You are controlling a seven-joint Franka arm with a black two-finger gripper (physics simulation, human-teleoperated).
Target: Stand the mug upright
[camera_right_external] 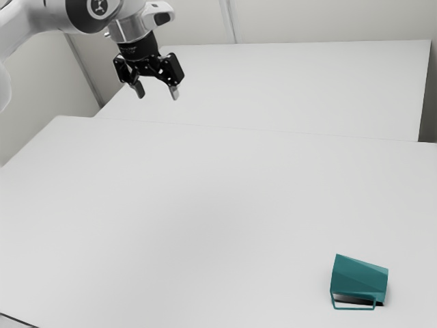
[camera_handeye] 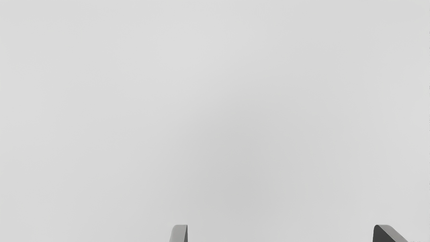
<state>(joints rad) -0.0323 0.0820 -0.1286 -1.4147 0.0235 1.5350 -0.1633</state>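
Mug [camera_right_external: 359,277] tipped over, half past four from gripper [camera_right_external: 158,96] in exterior view, handle [camera_right_external: 354,309] at its six o'clock. Fingers [camera_handeye: 178,234] open, empty. Grip clear of handle, turn slowly, release once flat.

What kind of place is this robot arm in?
It looks like a bare, computer-made test room rather than a real kitchen or workshop: plain pale walls, a smooth white table, and a single teal mug lying on its side.
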